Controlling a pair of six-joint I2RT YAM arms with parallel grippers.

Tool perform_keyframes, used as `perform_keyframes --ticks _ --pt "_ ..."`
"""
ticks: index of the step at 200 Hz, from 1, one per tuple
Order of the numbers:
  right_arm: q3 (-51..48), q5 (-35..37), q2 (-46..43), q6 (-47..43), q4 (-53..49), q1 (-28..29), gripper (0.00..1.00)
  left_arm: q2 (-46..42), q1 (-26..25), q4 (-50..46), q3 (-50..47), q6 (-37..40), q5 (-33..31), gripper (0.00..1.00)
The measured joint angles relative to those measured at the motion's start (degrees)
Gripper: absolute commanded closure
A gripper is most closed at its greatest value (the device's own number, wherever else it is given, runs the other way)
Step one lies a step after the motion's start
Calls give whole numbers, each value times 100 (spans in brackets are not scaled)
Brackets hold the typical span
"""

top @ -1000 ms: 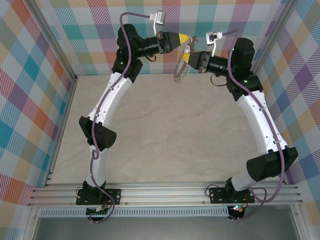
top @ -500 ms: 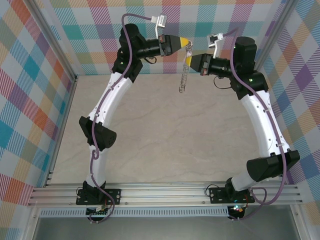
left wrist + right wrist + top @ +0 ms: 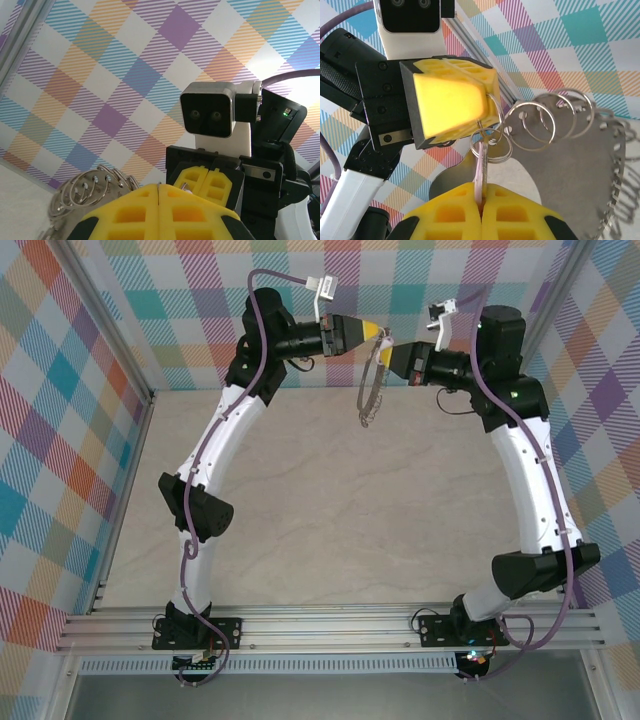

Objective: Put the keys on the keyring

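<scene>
Above a pale marbled tabletop point(image 3: 330, 510), walled by plaid panels point(image 3: 60, 390) on an aluminium frame point(image 3: 104, 320), both arms are held high at the far end. The left gripper point(image 3: 377, 333) is clenched on the top of the keyring point(image 3: 368, 392), which hangs free of the surface. The right gripper point(image 3: 391, 354) is clamped on the key point(image 3: 480, 172), just beside the other gripper. From the right wrist, the key is seen edge-on, its upper end meeting a small split ring point(image 3: 492, 145). From the left wrist, a row of such rings point(image 3: 90, 192) is seen.
</scene>
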Motion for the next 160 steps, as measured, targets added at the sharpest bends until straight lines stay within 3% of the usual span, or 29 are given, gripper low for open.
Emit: perform_keyframes --ticks 96,160 --pt "1285 -66 695 -748 -1191 -28 100 0 0 -339 0 321 -4 100" --pt "1357 -127 789 -1008 -1521 -28 100 -2 0 -577 0 492 -17 100"
